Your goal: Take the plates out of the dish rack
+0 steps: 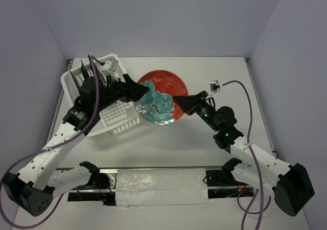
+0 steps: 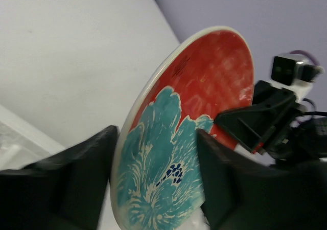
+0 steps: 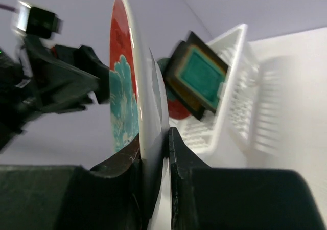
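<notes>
Glossy glazed round plate [image 1: 161, 105], smooth ceramic look, white moulded plastic dish rack [image 1: 115, 115] with faint sheen, matt white bench [image 1: 219, 82], matt black plastic right tool [image 3: 153, 147], crinkled clear film [image 1: 163, 186]

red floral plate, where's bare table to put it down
Free: the white table behind the round red plate with the teal flower, up to the back wall, and the patch in front of it, between the left arm and the right arm. Crowded: the back left, taken by the white plastic dish rack.
</notes>
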Available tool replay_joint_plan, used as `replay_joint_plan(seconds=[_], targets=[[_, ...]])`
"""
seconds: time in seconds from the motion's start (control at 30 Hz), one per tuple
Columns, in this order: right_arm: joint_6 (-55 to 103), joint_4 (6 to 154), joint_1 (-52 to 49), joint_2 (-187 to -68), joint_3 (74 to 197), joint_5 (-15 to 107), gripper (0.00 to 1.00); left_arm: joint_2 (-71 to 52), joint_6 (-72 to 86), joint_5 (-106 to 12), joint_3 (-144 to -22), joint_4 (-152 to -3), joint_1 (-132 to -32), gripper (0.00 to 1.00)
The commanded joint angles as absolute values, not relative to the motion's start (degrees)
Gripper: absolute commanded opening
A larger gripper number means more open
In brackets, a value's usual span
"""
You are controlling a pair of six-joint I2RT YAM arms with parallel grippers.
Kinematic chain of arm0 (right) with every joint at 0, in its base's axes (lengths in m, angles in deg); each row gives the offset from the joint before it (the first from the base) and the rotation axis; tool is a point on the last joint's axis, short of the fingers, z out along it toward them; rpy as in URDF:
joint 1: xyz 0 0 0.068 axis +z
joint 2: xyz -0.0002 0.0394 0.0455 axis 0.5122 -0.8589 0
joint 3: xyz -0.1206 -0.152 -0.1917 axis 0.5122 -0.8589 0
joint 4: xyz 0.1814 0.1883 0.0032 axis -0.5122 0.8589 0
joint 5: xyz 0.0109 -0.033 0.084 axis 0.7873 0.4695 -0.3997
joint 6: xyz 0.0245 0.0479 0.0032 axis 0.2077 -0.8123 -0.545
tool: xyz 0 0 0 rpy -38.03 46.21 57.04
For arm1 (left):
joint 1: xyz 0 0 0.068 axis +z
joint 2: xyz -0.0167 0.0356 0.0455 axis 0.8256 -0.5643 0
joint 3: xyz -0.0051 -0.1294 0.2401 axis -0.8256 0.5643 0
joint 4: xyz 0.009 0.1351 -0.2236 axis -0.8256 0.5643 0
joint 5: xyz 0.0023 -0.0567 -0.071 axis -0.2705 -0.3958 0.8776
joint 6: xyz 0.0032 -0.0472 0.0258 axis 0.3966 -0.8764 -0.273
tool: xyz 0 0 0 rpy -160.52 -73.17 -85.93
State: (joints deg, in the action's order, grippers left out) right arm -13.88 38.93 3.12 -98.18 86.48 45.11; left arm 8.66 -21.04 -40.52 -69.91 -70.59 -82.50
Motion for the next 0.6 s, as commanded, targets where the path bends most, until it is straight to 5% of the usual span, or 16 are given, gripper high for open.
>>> replay_joint_plan(seconds=[0.0,0.13,0.3,0.57], targets=[[-7.97,43.71,1.89,-98.69,90.02,49.30,0.00,7.96,-21.39,-45.25,-73.53,-73.67,-83.07,0.85],[-10.42,47.04,-3.20,-98.77,92.30,48.42,0.00,6.03,-20.08,-47.72,-74.93,-70.15,-83.16,1.00],[-15.18,48.37,-15.66,-103.34,95.90,41.32,0.00,5.93,-20.87,-51.41,-70.46,-71.27,-85.17,0.99],[-19.83,46.27,-32.46,-115.20,99.69,32.52,0.00,3.21,-13.93,-76.25,-69.22,-64.96,-101.23,0.98]])
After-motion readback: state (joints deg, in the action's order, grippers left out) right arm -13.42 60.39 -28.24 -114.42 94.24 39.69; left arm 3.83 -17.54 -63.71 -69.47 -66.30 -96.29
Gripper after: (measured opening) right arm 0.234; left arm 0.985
